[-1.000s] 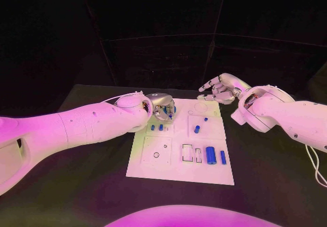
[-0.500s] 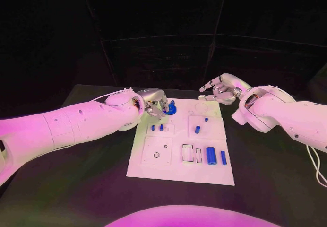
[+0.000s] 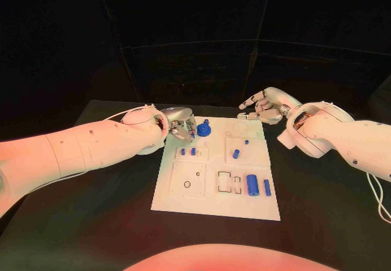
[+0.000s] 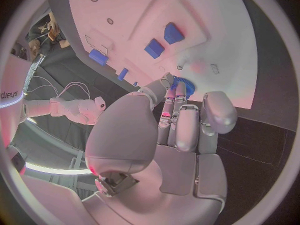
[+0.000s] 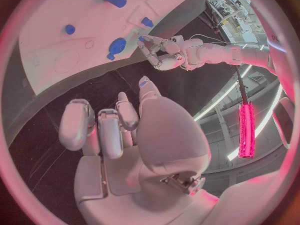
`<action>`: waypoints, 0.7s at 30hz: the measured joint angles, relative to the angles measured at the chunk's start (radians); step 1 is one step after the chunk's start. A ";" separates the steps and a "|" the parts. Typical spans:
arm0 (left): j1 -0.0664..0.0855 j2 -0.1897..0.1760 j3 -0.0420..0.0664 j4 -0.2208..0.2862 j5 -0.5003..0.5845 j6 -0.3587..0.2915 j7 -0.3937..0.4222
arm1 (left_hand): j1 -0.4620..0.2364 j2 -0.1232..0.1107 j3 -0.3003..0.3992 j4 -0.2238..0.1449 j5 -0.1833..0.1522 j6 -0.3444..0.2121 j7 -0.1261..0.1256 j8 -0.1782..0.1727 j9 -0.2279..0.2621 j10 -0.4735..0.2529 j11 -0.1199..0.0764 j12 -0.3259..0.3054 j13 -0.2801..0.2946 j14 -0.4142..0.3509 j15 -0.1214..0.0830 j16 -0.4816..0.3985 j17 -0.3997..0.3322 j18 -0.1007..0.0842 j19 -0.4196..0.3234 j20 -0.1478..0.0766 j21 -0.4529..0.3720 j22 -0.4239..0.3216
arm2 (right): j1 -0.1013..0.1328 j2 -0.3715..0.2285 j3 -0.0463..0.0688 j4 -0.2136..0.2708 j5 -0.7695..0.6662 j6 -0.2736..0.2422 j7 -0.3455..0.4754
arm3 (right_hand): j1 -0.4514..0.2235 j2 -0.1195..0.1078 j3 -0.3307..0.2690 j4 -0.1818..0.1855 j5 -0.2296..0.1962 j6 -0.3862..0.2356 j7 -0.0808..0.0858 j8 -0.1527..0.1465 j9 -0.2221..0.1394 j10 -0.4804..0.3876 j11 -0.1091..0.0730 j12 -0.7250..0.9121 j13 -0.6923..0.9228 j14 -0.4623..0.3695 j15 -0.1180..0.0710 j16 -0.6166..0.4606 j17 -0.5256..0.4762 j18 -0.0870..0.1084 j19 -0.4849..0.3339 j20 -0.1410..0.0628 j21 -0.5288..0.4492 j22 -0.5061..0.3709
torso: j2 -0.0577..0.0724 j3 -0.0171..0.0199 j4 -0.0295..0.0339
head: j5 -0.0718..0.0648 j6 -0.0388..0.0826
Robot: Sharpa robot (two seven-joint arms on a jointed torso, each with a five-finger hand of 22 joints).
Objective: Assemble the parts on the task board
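We see the round blue gear-like part (image 3: 204,131) at three o'clock, just beside our left hand (image 3: 181,128); whether those fingertips (image 4: 177,89) pinch it, we cannot tell. Our right hand (image 3: 262,108) hangs farther off, spread, holding nothing.

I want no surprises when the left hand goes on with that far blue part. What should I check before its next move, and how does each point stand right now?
1. Left hand at the round blue part near the far edge: ok.
2. Fingertips touching that part: ok, in the left wrist view.
3. Firm hold on it: cannot tell.
4. Part fully seated in the task board: cannot tell.
5. Right hand clear, beyond the far right corner, holding nothing: ok.
6. Other blue parts, such as the large cylinder, away from the left hand: ok.
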 measured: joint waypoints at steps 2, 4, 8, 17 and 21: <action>0.000 -0.001 0.000 -0.003 0.001 0.009 -0.002 | 0.000 0.000 0.000 0.000 0.000 0.000 0.000 -0.004 0.000 0.003 0.003 -0.002 0.000 0.000 0.000 0.000 -0.002 0.000 0.000 0.000 0.000 0.000 | 0.000 0.000 0.000 0.000 0.000 0.000 0.000 | 0.000 0.000 0.000 0.000 0.000 0.000 0.000 0.000 0.000 0.000 0.000 0.000 0.000 0.000 0.000 0.000 0.000 0.000 0.000 0.000 0.000 0.000 | 0.000 0.0000 0.0000 | 0.000 0.000; 0.000 -0.001 0.000 -0.007 0.002 0.018 -0.003 | -0.005 -0.005 0.000 0.000 0.000 0.000 0.000 -0.004 0.000 0.004 0.003 -0.002 0.000 0.000 0.000 0.000 -0.002 0.000 0.000 0.000 0.000 0.000 | 0.000 0.000 0.000 0.000 0.000 0.000 0.000 | 0.000 0.000 0.000 0.000 0.000 0.000 0.000 0.000 0.000 0.000 0.000 0.000 0.000 0.000 0.000 0.000 0.000 0.000 0.000 0.000 0.000 0.000 | 0.000 0.0000 0.0000 | 0.000 -0.001; -0.001 -0.001 0.000 -0.014 0.003 0.031 -0.003 | -0.005 -0.005 0.000 0.000 0.000 0.000 0.000 -0.004 0.000 0.004 0.003 -0.002 0.000 0.000 0.000 0.000 -0.002 0.000 0.000 0.000 0.000 0.000 | 0.000 0.000 0.000 0.000 0.000 0.001 0.000 | 0.000 0.000 -0.004 0.004 0.000 0.000 0.000 0.000 0.000 0.000 0.000 0.000 0.001 0.000 0.000 0.000 0.000 0.000 0.000 0.000 0.000 0.000 | 0.000 0.0001 0.0000 | 0.001 -0.001; -0.006 0.012 -0.001 -0.033 0.004 0.044 -0.001 | -0.005 -0.005 0.000 0.000 0.000 0.000 0.000 -0.004 0.000 0.003 0.003 -0.002 0.000 0.000 0.000 0.000 -0.002 0.000 0.000 0.000 0.000 0.000 | 0.000 0.001 0.000 -0.001 0.000 0.001 0.000 | 0.000 0.000 -0.004 0.004 0.000 0.000 0.000 0.000 0.000 0.000 0.000 0.000 0.001 0.000 0.000 0.000 0.000 0.000 0.000 0.000 0.000 0.000 | 0.001 -0.0001 -0.0005 | 0.002 -0.002; -0.009 0.018 -0.001 -0.039 0.004 0.047 0.000 | -0.005 -0.005 0.000 0.000 0.000 0.000 0.000 -0.004 -0.001 0.003 0.004 -0.002 -0.001 0.000 0.000 0.000 -0.004 0.000 0.000 0.000 0.000 0.000 | 0.000 0.001 0.000 -0.001 0.000 0.001 0.000 | 0.000 0.000 -0.004 0.004 0.000 0.000 0.000 0.000 0.000 0.000 0.000 0.000 0.001 0.000 0.000 0.000 0.001 0.000 0.000 0.000 0.000 0.000 | 0.001 -0.0001 -0.0005 | 0.003 -0.002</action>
